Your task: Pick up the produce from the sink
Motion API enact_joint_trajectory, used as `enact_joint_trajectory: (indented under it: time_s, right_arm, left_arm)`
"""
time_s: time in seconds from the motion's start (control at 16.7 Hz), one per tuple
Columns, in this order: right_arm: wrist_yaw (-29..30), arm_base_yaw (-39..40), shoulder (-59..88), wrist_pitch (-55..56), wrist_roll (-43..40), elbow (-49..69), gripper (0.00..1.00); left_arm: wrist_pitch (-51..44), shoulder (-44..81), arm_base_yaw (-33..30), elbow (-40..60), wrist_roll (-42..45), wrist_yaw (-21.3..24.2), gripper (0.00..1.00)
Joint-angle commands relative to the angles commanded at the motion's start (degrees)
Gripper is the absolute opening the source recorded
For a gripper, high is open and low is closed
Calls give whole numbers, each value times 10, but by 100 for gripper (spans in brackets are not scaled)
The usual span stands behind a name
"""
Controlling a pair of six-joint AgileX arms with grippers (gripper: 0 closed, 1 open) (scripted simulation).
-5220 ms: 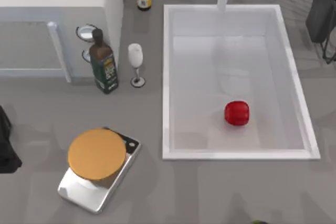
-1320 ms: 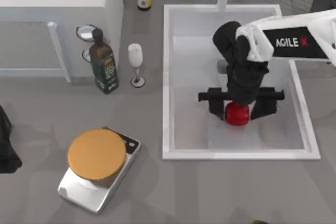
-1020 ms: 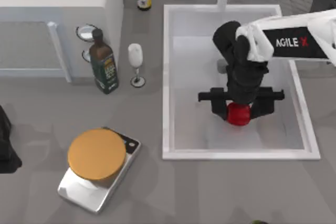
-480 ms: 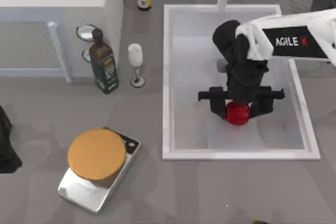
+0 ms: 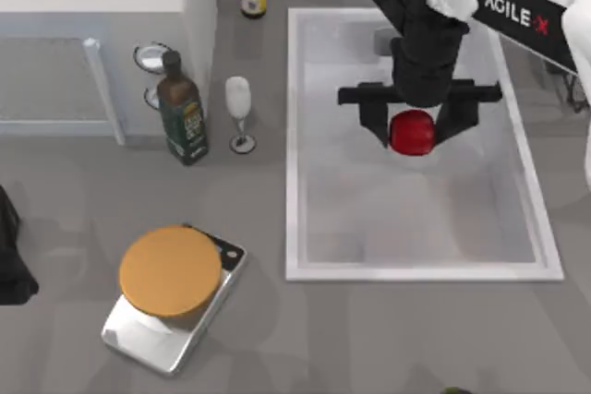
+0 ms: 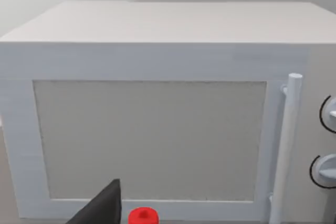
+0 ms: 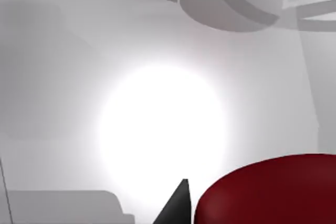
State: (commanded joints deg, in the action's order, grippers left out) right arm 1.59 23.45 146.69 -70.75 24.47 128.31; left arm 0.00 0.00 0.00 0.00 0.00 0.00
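A grey counter holds a white sink (image 5: pixel 294 136) on its right half, with a scale (image 5: pixel 171 297), a green bottle (image 5: pixel 181 110) and a wine glass (image 5: pixel 239 113) well to its left. The right gripper (image 5: pixel 413 126) hangs over the basin's far half, its fingers clamped on either side of the red pepper (image 5: pixel 412 131), clear of both side rims. The left arm (image 5: pixel 11 251) sits parked at the counter's left edge; its grip cannot be told.
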Motion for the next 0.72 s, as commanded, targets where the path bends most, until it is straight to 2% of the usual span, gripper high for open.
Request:
enact_joint_trajectory:
  time_s: [0.36, 0.54, 0.72]
  right_arm:
    - [0, -2, 6, -273, -2, 290, 0]
    - [0, -4, 3, -343, -4, 362, 0]
    - [0, -5, 1, -361, -5, 380, 0]
  left_arm:
    - [0, 0, 0, 0, 0, 0, 100]
    - [0, 0, 0, 0, 0, 0, 100]
    - [0, 0, 0, 0, 0, 0, 100]
